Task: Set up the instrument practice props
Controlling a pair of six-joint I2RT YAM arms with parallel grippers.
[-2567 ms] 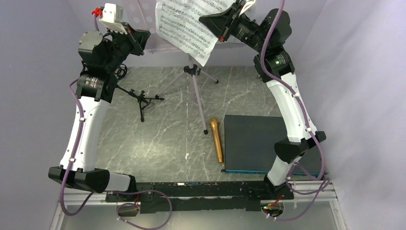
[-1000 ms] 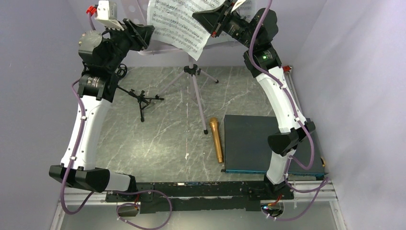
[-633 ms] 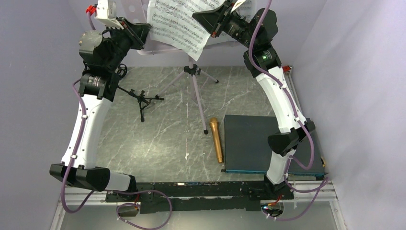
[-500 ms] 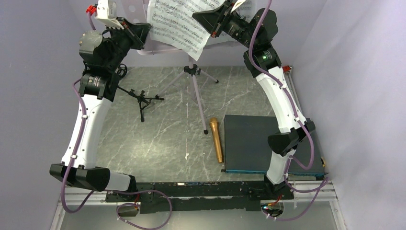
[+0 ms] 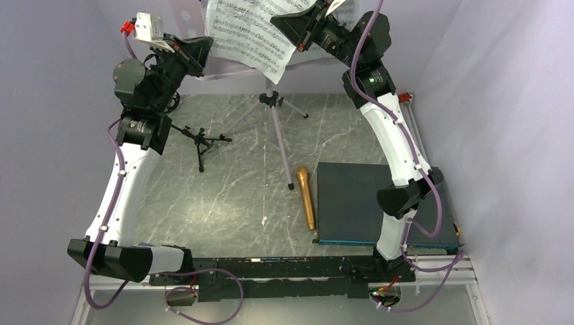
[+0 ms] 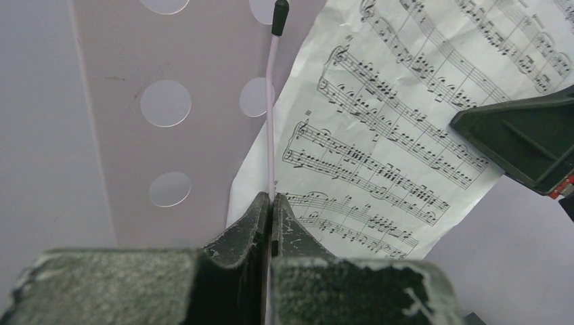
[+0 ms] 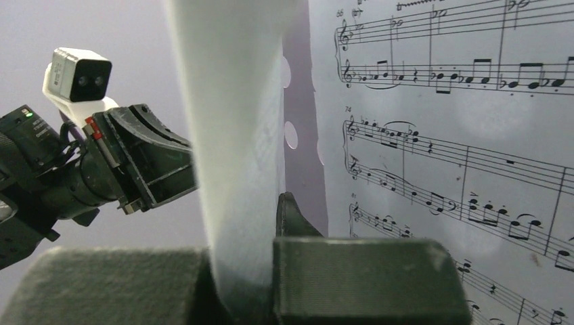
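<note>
The pale perforated music stand [image 5: 188,19] stands on its silver tripod [image 5: 272,108] at the table's back. My left gripper [image 5: 203,49] is shut on the stand's thin page-holder wire [image 6: 271,135], at the left edge of the white sheet-music pages [image 5: 247,34]. In the left wrist view the jaws [image 6: 271,200] pinch the wire, with the pages [image 6: 392,115] to its right. My right gripper [image 5: 296,28] is shut on the pages; a white sheet [image 7: 230,122] runs between its jaws [image 7: 267,203]. The gold microphone [image 5: 306,196] lies mid-table. The black mic stand [image 5: 197,139] stands at the left.
A dark flat board [image 5: 359,200] lies at the right front, beside the microphone. The enclosure walls [image 5: 487,135] stand close on both sides and behind the music stand. My left gripper also shows in the right wrist view [image 7: 149,169].
Over 2.6 s the right gripper carried the pages slightly left and back toward the stand. The left gripper rose to the stand's left edge; in the last half second the left arm shifted slightly.
</note>
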